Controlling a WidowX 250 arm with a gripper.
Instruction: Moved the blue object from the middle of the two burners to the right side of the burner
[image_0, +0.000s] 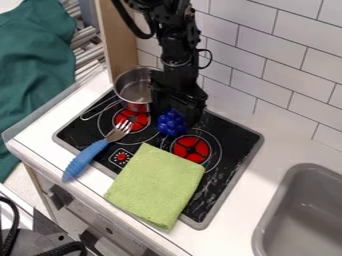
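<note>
White tiles face the wall behind the desk, into which a black stove is set, with a sink to its right. Teal fabric lies at the left.

Object position: the blue object is between the left burner and the right burner, toward the rear of the stove. It is the item to be relocated; the midpoint serves as its start position.

Hand position: the arm enters from the top, and the hand points down at the blue object. Whether the hand is open or closed on it cannot be told. The near-vertical approach probably suits the narrow space beside the pot, which stands at the rear of the left burner. Its handle points toward the front left, away from the hand.

Surrounding items: the fork rests with its tines over the left burner and its blue handle across the stove's front edge, presumably where it can be picked up easily. The green cloth, folded into a pad, overlaps the front of the stove; its rear corner lies near the right burner.

Next operation, as judged: secure the grip, raise the blue object, carry it past the right burner and set it down on that burner's right side. Lift before traversing, since a low path could catch the cloth. The lumpy surface may seat unevenly and let the object turn in the grip.
</note>
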